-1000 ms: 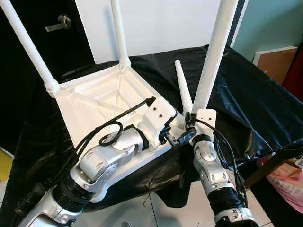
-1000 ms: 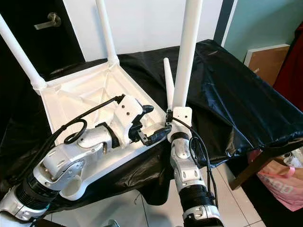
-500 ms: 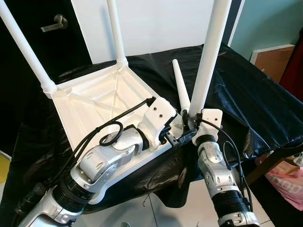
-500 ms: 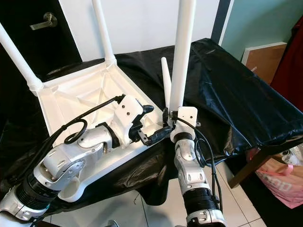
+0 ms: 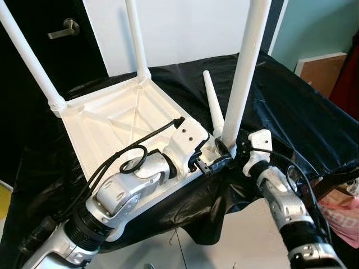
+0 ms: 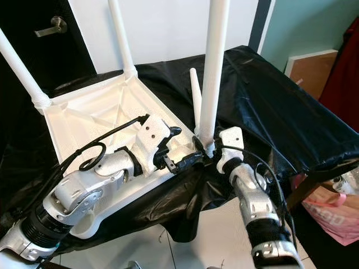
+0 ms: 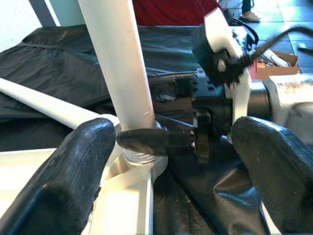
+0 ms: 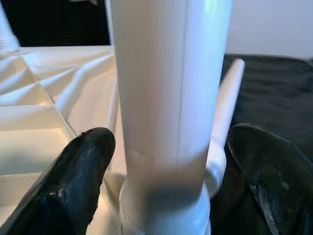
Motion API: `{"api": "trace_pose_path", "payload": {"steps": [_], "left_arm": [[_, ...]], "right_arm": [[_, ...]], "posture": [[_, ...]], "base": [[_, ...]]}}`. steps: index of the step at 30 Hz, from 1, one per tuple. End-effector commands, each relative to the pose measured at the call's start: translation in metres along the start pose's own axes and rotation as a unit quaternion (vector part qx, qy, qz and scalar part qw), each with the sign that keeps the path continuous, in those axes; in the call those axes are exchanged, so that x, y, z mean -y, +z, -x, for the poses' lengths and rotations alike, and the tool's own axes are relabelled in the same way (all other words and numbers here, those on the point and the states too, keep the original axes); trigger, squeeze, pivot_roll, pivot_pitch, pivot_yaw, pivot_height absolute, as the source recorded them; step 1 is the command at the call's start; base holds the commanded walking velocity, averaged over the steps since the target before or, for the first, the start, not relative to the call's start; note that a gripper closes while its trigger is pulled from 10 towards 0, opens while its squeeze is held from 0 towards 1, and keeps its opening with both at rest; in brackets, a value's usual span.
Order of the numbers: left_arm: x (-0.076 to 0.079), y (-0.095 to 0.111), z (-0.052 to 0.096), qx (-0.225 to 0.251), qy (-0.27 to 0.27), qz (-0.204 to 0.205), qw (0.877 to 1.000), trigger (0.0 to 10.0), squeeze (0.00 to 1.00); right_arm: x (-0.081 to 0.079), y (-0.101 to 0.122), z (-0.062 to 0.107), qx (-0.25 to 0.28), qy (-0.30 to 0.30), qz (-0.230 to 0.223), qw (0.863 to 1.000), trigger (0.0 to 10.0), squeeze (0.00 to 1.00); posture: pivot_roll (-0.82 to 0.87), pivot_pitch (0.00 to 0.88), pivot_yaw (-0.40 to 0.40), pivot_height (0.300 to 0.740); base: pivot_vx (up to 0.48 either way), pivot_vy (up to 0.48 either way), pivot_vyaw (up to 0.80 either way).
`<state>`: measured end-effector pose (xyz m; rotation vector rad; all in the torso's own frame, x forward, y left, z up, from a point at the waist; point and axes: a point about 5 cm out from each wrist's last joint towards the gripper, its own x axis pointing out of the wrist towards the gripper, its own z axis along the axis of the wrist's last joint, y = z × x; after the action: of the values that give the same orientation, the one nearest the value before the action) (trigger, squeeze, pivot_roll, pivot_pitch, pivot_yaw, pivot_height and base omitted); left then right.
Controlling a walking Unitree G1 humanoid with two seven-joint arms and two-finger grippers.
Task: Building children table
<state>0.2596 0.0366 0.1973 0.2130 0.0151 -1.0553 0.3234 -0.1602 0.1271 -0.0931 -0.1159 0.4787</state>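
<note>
Two legs already stand up from the upturned white tabletop (image 5: 112,120), which lies on the black-draped desk (image 5: 291,112). Left hand (image 5: 208,163) hovers open above its near corner. Right hand (image 8: 166,196) sits open around the base of a third leg (image 5: 244,73) in that corner's socket, a loose leg (image 5: 213,106) lying just behind.

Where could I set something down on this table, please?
The black cloth lies bare between the loose leg and the table's right edge. The tabletop's corner is crowded: the left gripper and right gripper flank the upright leg.
</note>
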Motion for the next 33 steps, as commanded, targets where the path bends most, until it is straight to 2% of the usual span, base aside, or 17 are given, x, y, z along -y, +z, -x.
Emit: {"api": "trace_pose_path", "payload": {"steps": [1,8,17,18,20,21,22,33], "left_arm": [[0.009,-0.007,0.002,-0.011,-0.1,-0.002,0.995,10.0,0.0],[0.005,-0.029,0.0,-0.038,-0.076,0.003,0.996,10.0,0.0],[0.0,-0.044,-0.004,-0.025,-0.031,0.012,0.999,10.0,0.0],[0.0,-0.047,-0.006,-0.022,-0.018,0.003,1.0,10.0,0.0],[0.0,-0.047,-0.006,-0.022,-0.018,0.003,1.0,10.0,0.0],[-0.001,-0.051,-0.007,-0.023,-0.004,-0.012,1.0,10.0,0.0],[0.0,-0.056,-0.008,-0.03,0.005,-0.023,0.999,10.0,0.0],[0.001,-0.064,-0.01,-0.037,0.009,-0.039,0.999,10.0,0.0]], "right_arm": [[0.0,-0.002,-0.001,-0.002,0.018,-0.003,1.0,10.0,0.0],[0.007,0.004,-0.013,-0.011,0.069,0.011,0.998,10.0,0.0],[0.011,0.005,-0.022,-0.025,0.094,0.027,0.995,10.0,0.0],[0.012,0.003,-0.022,-0.031,0.098,0.03,0.994,7.1,0.0],[0.012,0.003,-0.022,-0.031,0.098,0.03,0.994,7.1,0.0],[0.012,0.0,-0.02,-0.038,0.101,0.031,0.994,3.1,0.0],[0.013,-0.005,-0.018,-0.048,0.102,0.031,0.993,0.0,0.0],[0.013,-0.018,-0.01,-0.067,0.102,0.021,0.992,0.0,0.0]], "posture": [[-0.12,0.0,0.043,0.74],[-0.11,0.0,0.037,0.74],[-0.1,0.0,0.033,0.74],[-0.1,0.0,0.033,0.74],[-0.1,0.0,0.033,0.74],[-0.1,0.0,0.034,0.74],[-0.1,0.0,0.037,0.74],[-0.11,0.0,0.043,0.74]], "base": [[0.0,0.0,0.0],[0.0,0.0,0.0],[0.0,0.0,0.0],[0.0,0.0,0.0],[0.0,0.0,0.0],[0.0,0.0,0.0],[0.0,0.0,0.0],[0.0,0.0,0.0]]}}
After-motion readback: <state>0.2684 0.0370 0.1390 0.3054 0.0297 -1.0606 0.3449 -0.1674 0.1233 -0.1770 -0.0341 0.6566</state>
